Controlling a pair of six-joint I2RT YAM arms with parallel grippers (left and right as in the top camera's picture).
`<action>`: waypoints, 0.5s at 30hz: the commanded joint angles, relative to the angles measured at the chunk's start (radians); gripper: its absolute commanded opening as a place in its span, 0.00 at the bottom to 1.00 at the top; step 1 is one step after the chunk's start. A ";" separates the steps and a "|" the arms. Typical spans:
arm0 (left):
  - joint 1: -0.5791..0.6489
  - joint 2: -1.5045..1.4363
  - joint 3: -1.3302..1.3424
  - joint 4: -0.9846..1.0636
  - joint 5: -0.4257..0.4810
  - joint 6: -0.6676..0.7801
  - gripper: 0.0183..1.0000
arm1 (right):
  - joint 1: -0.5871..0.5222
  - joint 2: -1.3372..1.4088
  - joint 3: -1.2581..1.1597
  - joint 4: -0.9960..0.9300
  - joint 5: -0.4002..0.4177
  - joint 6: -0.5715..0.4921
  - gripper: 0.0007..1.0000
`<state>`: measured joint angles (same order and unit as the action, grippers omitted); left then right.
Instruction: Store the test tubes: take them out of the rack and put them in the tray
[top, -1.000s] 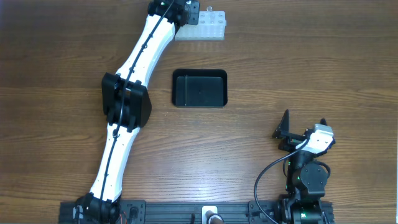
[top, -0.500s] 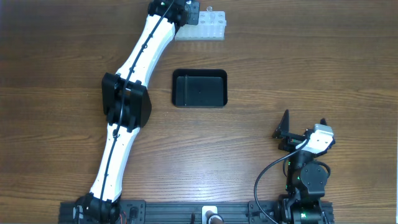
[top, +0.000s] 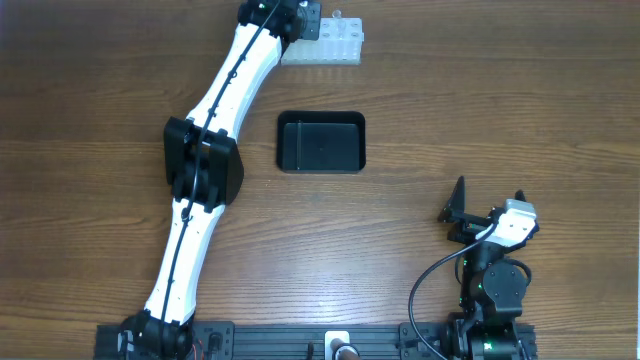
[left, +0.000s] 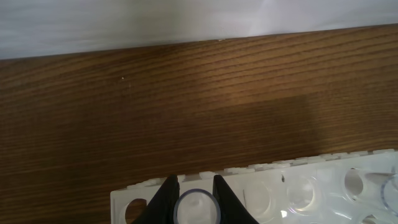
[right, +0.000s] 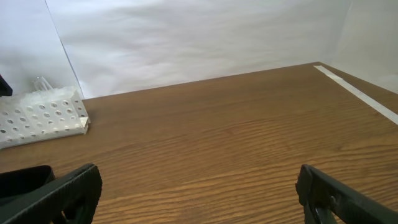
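The white test tube rack stands at the table's far edge. My left gripper is over the rack's left end. In the left wrist view its two fingers press on either side of the clear rim of a test tube that stands in a hole of the rack. Another tube stands in the rack's far row. The black tray lies in the table's middle with one thin tube inside it. My right gripper is open near its base, far from both; its view shows the rack in the distance.
Bare wooden table surrounds the tray and the rack. A white wall rises just behind the rack's far side. A strip of pale tape runs along the table at the right.
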<state>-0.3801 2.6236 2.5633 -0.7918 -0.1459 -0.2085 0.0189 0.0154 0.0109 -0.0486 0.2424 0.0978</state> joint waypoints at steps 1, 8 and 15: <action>0.003 -0.047 0.017 0.003 0.006 0.003 0.08 | -0.005 -0.011 -0.005 -0.003 -0.002 -0.006 0.99; 0.003 -0.094 0.017 0.003 0.006 0.004 0.07 | -0.005 -0.011 -0.005 -0.003 -0.002 -0.006 0.99; 0.003 -0.158 0.017 0.002 0.005 0.004 0.05 | -0.005 -0.011 -0.005 -0.003 -0.002 -0.006 0.99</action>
<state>-0.3801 2.5526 2.5633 -0.7925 -0.1463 -0.2081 0.0189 0.0154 0.0109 -0.0486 0.2424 0.0971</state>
